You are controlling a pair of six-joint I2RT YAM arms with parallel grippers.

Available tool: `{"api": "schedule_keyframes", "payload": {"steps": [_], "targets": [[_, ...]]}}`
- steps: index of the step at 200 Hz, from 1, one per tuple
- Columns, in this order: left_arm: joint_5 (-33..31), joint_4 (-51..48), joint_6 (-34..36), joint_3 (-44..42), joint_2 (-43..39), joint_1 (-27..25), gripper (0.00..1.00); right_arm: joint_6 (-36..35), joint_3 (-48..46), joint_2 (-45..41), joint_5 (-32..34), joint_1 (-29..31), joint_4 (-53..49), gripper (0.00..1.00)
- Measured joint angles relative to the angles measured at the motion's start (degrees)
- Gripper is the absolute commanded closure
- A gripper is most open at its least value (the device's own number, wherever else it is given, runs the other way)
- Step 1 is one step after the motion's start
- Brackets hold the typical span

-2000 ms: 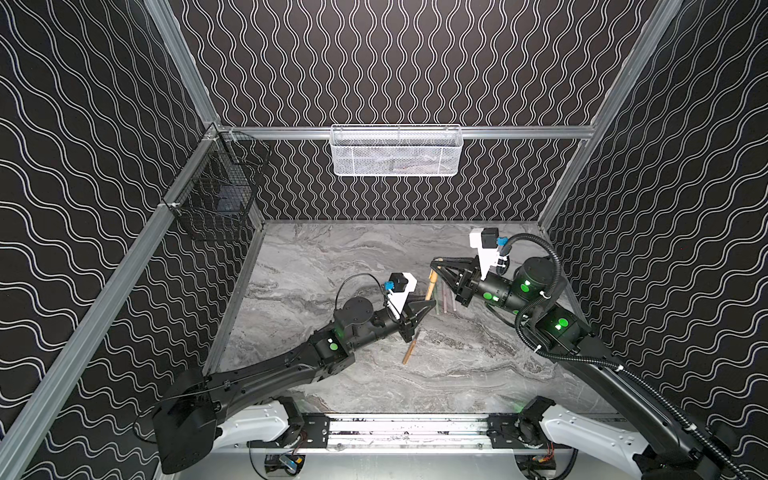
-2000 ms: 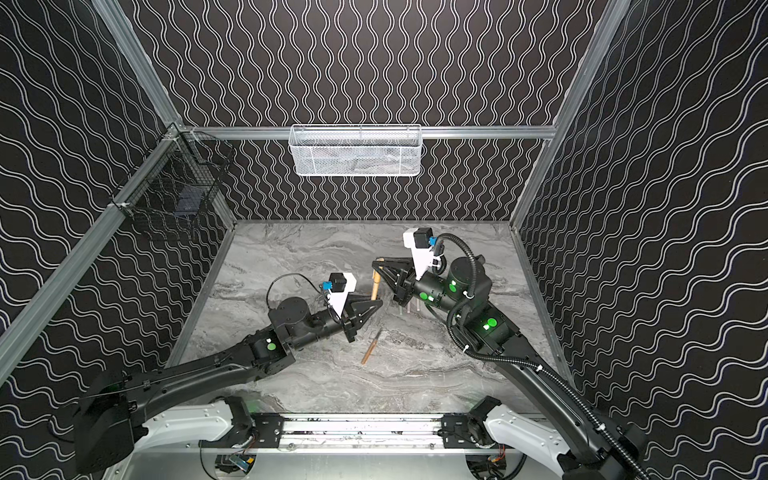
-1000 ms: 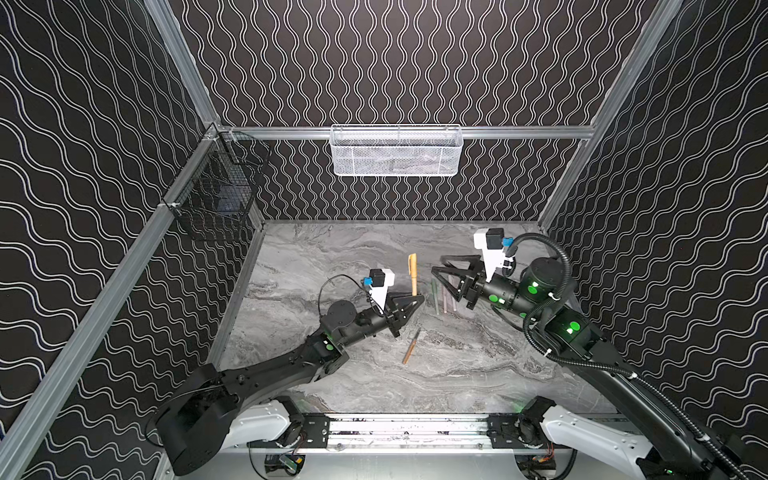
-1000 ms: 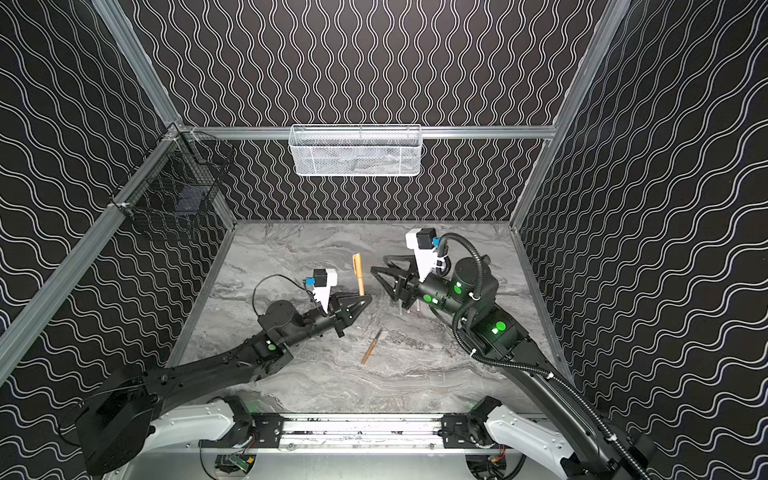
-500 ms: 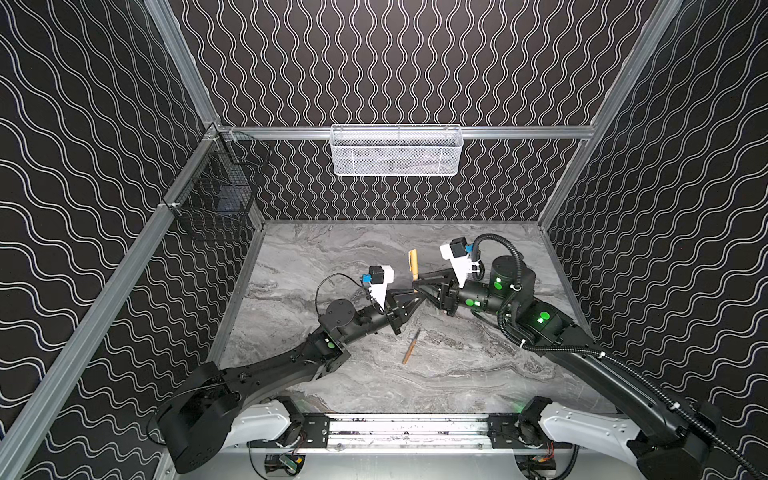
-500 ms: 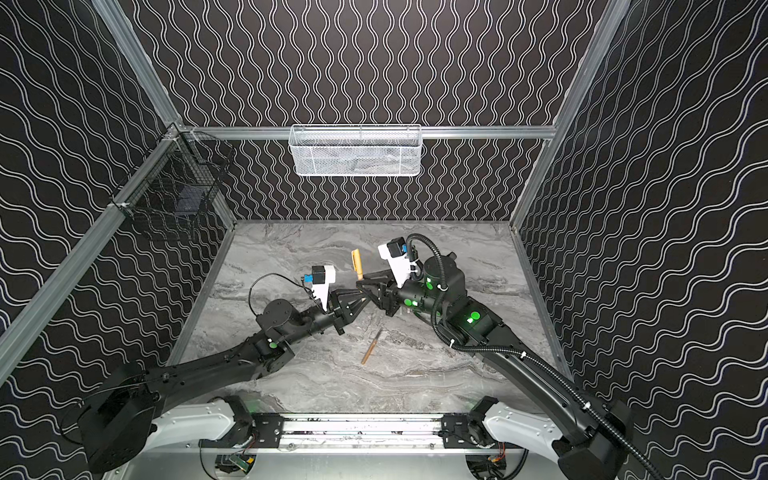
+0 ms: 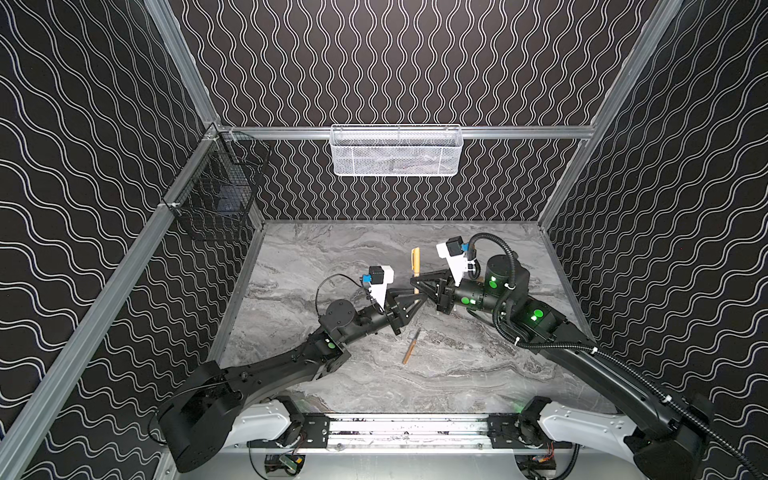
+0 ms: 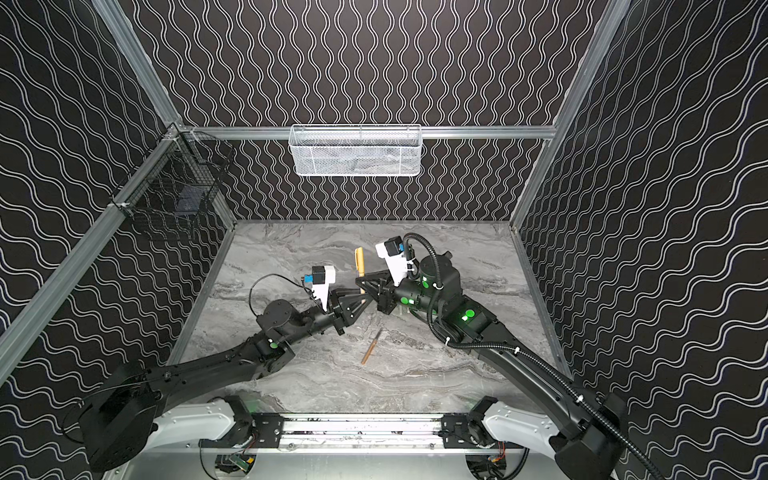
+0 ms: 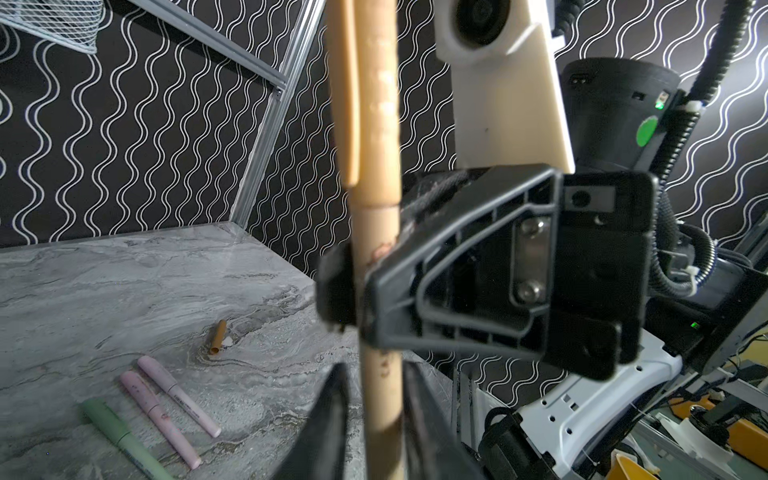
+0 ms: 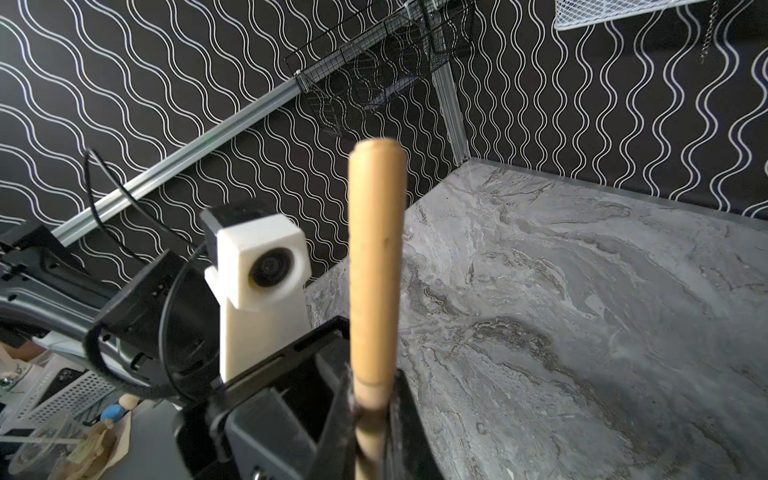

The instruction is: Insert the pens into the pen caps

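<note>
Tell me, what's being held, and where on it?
The right tool clamps the tan-orange pen on its barrel, just below its cap; the left tool is open.

Built of black jointed arms (image 7: pixel 291 365), dotted with green lights (image 7: pixel 538 312), capped by white camera mounts (image 7: pixel 381 280), trailing ribbed black hose (image 7: pixel 557 345) at right, seated on white bases (image 7: pixel 266 422) along lower edge.

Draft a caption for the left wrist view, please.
Right tool grips a capped tan-orange pen, open left tool flanking it; pink pens and a green pen lie on the marble table.
</note>
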Motion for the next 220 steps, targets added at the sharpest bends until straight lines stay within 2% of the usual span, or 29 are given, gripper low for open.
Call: {"api": "schedule_keyframes", "payload": {"steps": [7, 36, 72, 101, 134, 177, 220], "targets": [[-0.6, -0.3, -0.2, -0.7, -0.4, 0.0, 0.21, 0.4, 0.0, -0.2, 0.5, 0.0, 0.6, 1.00], [-5.2, -1.7, -4.3, -5.2, -4.9, 1.2, 0.07, 1.6, 3.9, 0.0, 5.1, -0.3, -0.1, 1.00], [-11.4, -7.7, -7.6, -10.4, -15.2, 2.1, 0.05, 1.6, 9.9, 3.6, 9.3, -2.7, -0.6, 1.00], [-20.0, -23.0, -8.7, -9.2, -26.3, 2.4, 0.01, 4.4, 9.1, 12.2, 10.6, -8.6, -3.9, 1.00], [-27.1, -39.6, -8.7, -7.9, -33.2, 2.5, 0.01, 7.3, 8.5, 25.0, 10.5, -13.0, -9.1, 1.00], [-28.1, -51.5, -8.5, -5.9, -30.9, 2.7, 0.04, 8.8, 12.0, 40.1, 10.6, -14.4, -14.7, 0.98], [-28.4, -58.3, -8.4, -1.4, -24.9, 2.7, 0.05, 9.6, 13.6, 46.5, 12.4, -14.2, -17.4, 0.94]]}}
